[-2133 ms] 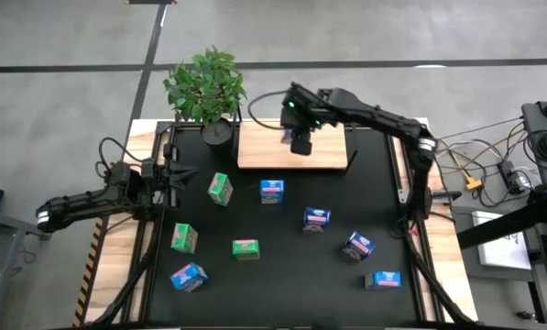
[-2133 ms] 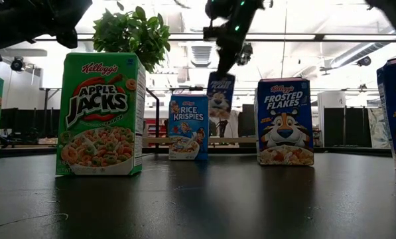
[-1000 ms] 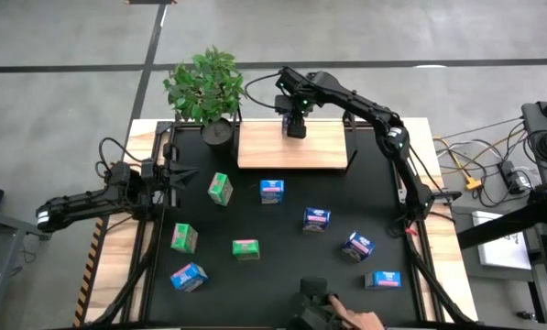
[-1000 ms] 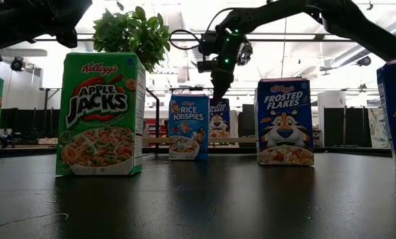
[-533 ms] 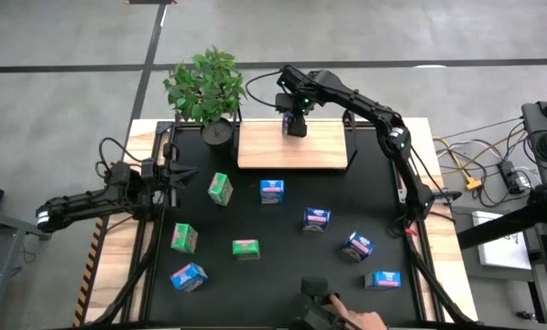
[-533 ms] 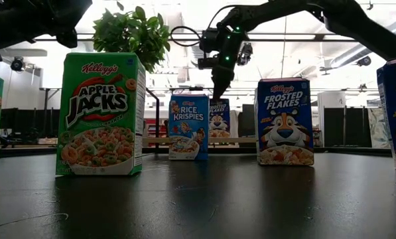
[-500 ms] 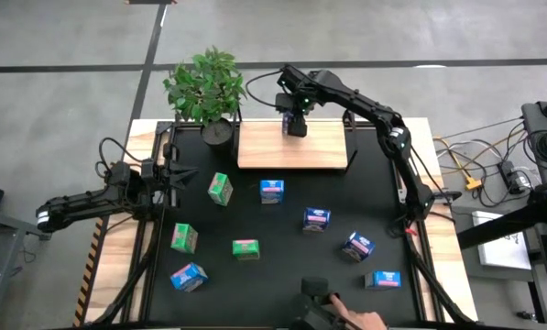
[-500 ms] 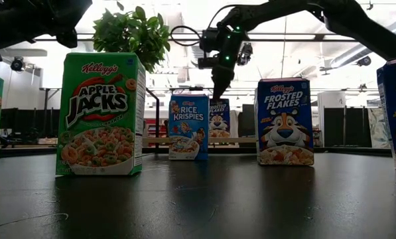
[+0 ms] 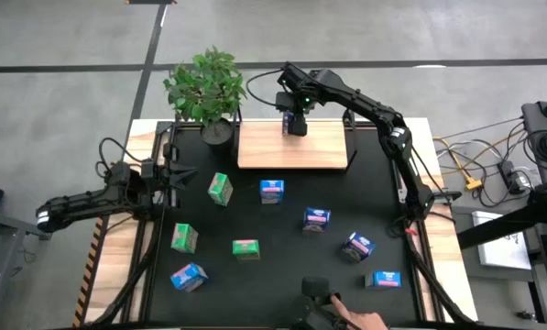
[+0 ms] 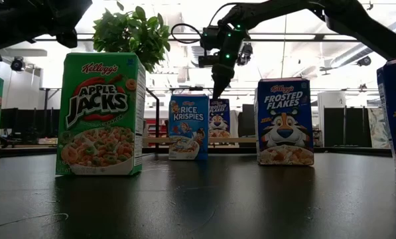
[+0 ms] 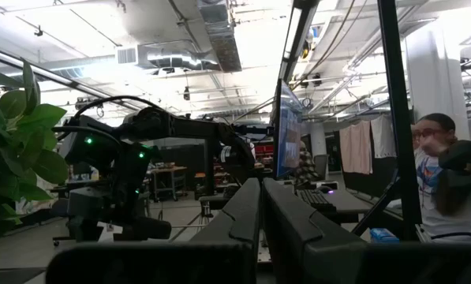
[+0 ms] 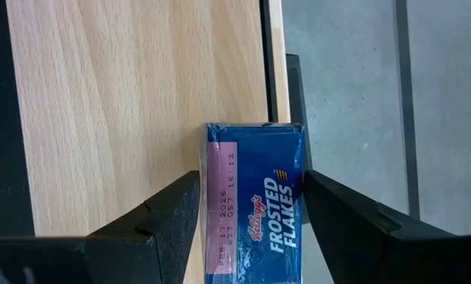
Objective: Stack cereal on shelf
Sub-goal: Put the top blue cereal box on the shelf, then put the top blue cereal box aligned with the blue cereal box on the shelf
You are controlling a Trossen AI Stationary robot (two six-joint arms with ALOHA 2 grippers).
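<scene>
Right wrist view shows me my right gripper open, fingers flanking a blue Frosted Flakes carton upright at the shelf's back edge. My left gripper waits closed near the mat's left edge.

Blue carton — pink date strip — on pale wood-grain shelf.

A leafy potted plant stands at the black mat's far-left corner.
</scene>
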